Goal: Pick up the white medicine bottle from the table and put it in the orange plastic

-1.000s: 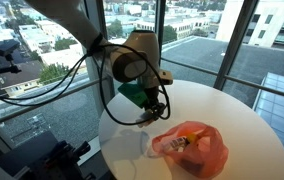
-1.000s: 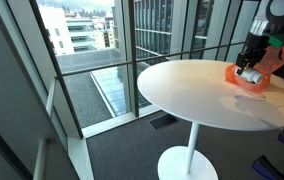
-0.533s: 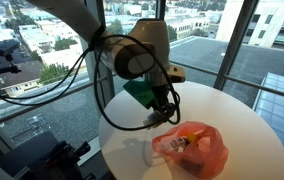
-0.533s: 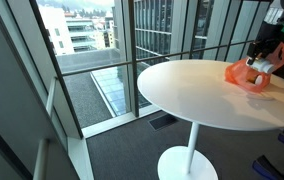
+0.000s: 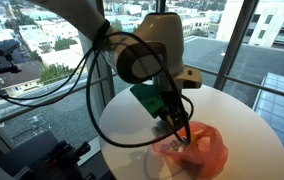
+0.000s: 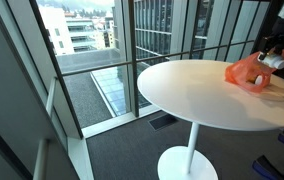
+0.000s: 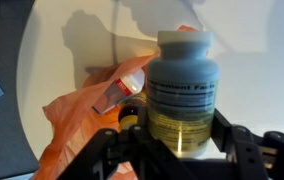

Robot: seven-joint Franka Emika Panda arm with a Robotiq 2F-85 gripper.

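In the wrist view my claw (image 7: 182, 152) was clamped on the white bottle (image 7: 182, 90). One dark finger sat on each side of it, and its cap pointed toward the top of the picture. Behind the claw lay the orange bag (image 7: 77, 125), crumpled on the white table (image 7: 62, 40). A small white tube with a red end (image 7: 120, 88) rested in the bag's folds, just beside the bottle.

In an exterior view the claw (image 5: 182, 132) hung directly over the orange bag (image 5: 202, 152), close above its top folds. The green block (image 5: 147, 97) on the wrist sat above the claw. I could not make out the bottle here, because the fingers and the bag hid it. The round table (image 5: 252, 120) spread out around the claw.

In an exterior view the claw (image 6: 278, 58) showed at the picture's edge, right next to the bag (image 6: 245, 72) on the far part of the table (image 6: 202, 100). The white bottle could be made out in the claw.
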